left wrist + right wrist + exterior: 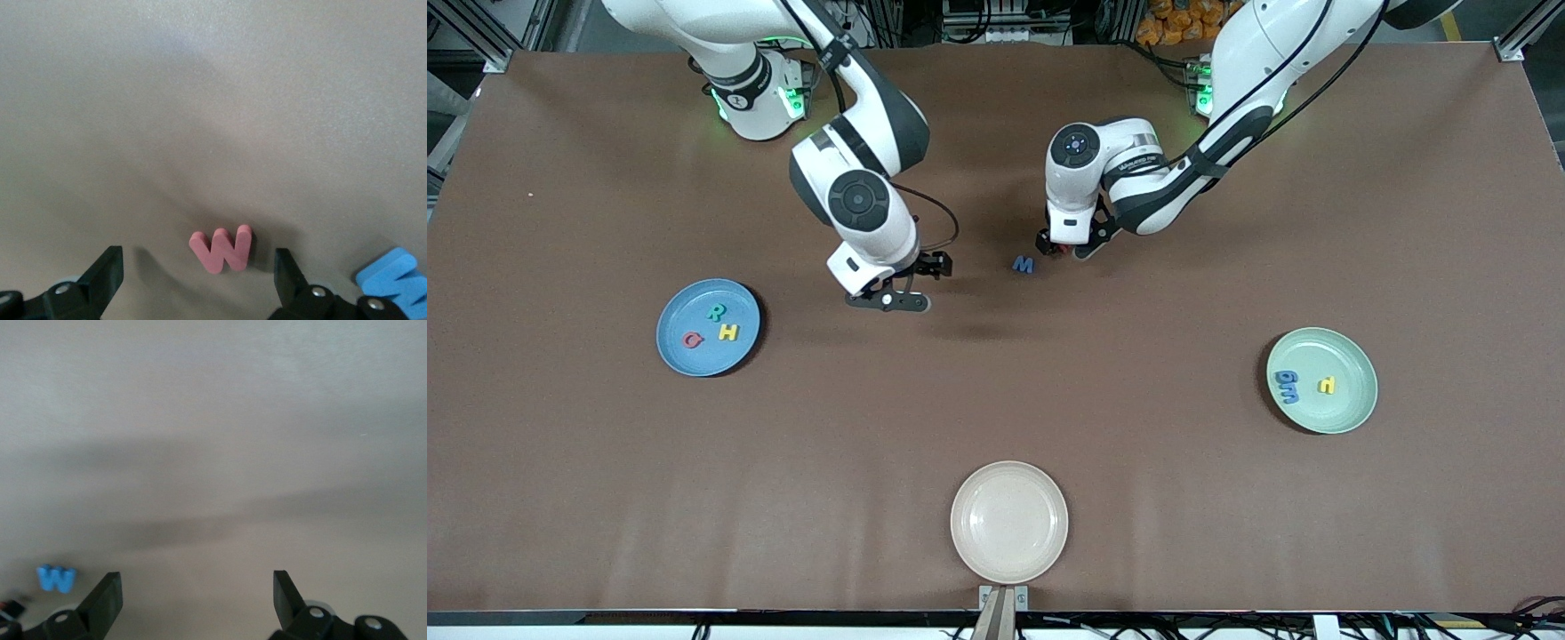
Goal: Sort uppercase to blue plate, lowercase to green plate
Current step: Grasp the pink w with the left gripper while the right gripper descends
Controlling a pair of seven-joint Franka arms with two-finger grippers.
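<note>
The blue M lay flat on the brown tabletop near its middle, just beside the red m/w-shaped letter, which sat on the tabletop between the spread fingers of the left hand. In the left wrist view the two black fingertips stood wide apart on either side of that red letter, touching nothing, with a corner of the blue M at the edge of the picture. The left hand hung low over the tabletop right above the red letter.

The right hand was over bare tabletop, toward the right arm's end from the blue M, its fingers also spread apart and empty; its wrist view caught the blue M off to one side.

The blue plate, toward the right arm's end, carried the teal R, the yellow H and the red G-like letter. The green plate, toward the left arm's end, carried two blue letters touching each other and a yellow h-like letter. A cream plate sat nearest the front camera.
</note>
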